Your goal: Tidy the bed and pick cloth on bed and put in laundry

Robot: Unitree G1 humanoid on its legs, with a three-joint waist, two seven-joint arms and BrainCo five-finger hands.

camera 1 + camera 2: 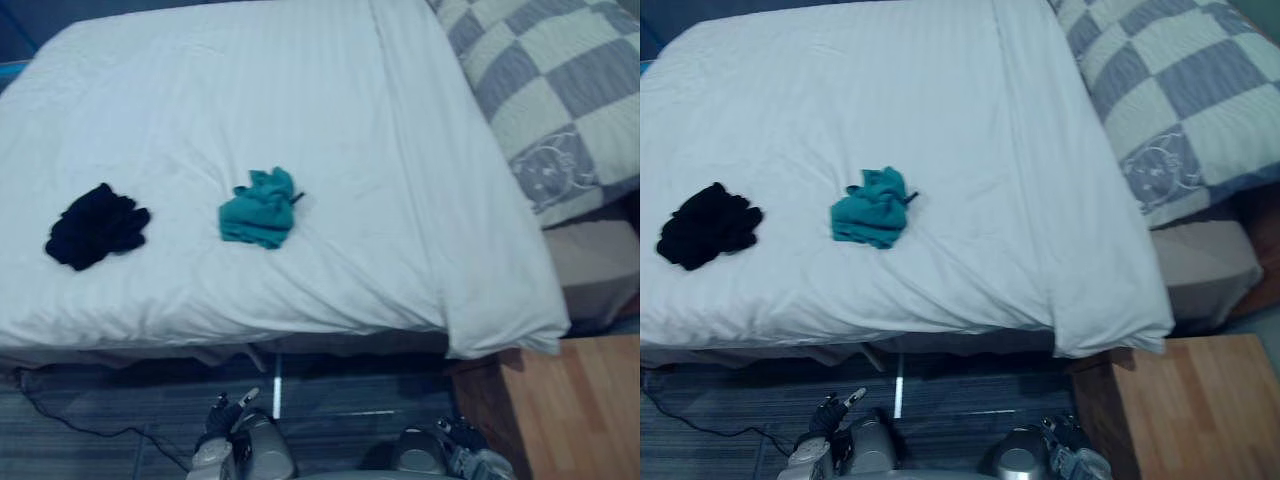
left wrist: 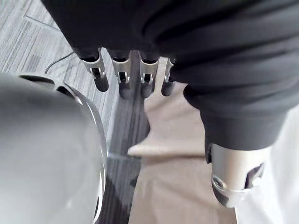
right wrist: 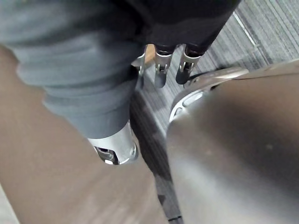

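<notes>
In the left eye view, the teal cloth [image 1: 258,208] is seen lying mid-frame on the bed [image 1: 200,80], with the black cloth [image 1: 96,226] at centre left. Neither is picked up, so the task is judged hardly begun. In the right eye view, the same layout is given, with a checked quilt [image 1: 1180,90] at upper right. In the left wrist view, the left robot hand [image 2: 122,77] is shown empty, fingers straight. In the right wrist view, the right robot hand [image 3: 160,70] is likewise found relaxed and empty, a detail left unclear by the eye views.
</notes>
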